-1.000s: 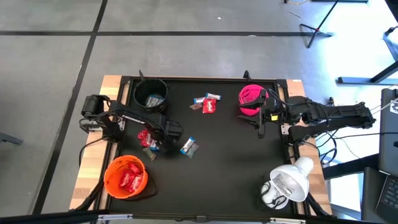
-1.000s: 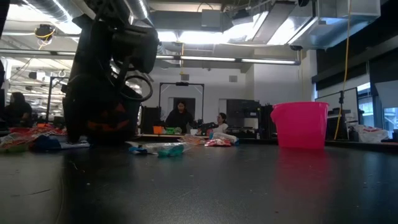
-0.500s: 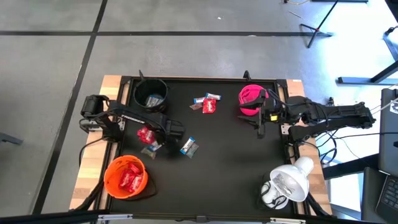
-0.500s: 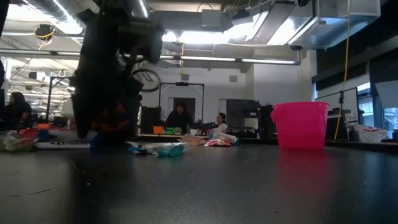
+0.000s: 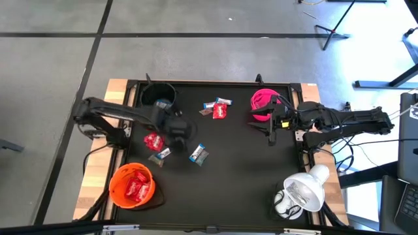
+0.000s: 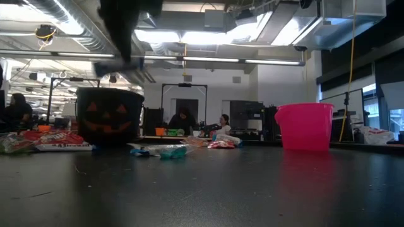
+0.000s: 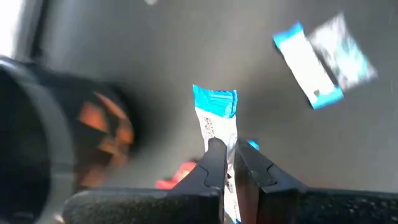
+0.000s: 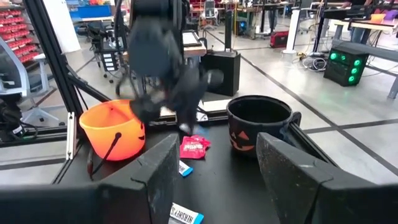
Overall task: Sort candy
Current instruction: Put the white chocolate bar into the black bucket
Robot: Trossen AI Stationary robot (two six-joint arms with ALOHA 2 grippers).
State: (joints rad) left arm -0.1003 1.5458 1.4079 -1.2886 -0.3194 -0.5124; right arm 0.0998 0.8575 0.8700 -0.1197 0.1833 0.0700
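Note:
My left gripper (image 5: 174,128) is raised above the table, just on the near side of the black pumpkin-face bowl (image 5: 159,98), and is shut on a blue-and-white candy (image 7: 216,117). In the low view it hangs high (image 6: 126,28) above the bowl (image 6: 108,120). Loose candy lies on the table: a red one (image 5: 154,141), a small one (image 5: 160,155), a blue-and-white one (image 5: 198,154), and a small cluster (image 5: 217,108) toward the far edge. The orange bowl (image 5: 132,186) holds red candy. My right gripper (image 5: 273,130) is open and empty next to the pink bowl (image 5: 264,106). My left gripper pinches the blue-and-white candy between its two fingers (image 7: 214,163), holding the wrapper's near part (image 7: 219,140). The candy's free blue end (image 7: 214,99) sticks out past the fingertips. The candy is lifted clear of the table.
A white lamp-like object (image 5: 300,192) stands at the near right corner. The raised black rim (image 5: 209,83) frames the table. Bare black tabletop lies in the middle and near right (image 5: 241,176). People sit in the room beyond the table (image 6: 183,120).
My left gripper has risen from the table beside the red candy, lifting the blue-and-white candy clear, and has moved toward the far edge, nearer the black bowl. The red candy and the small one next to it stay on the table, now uncovered.

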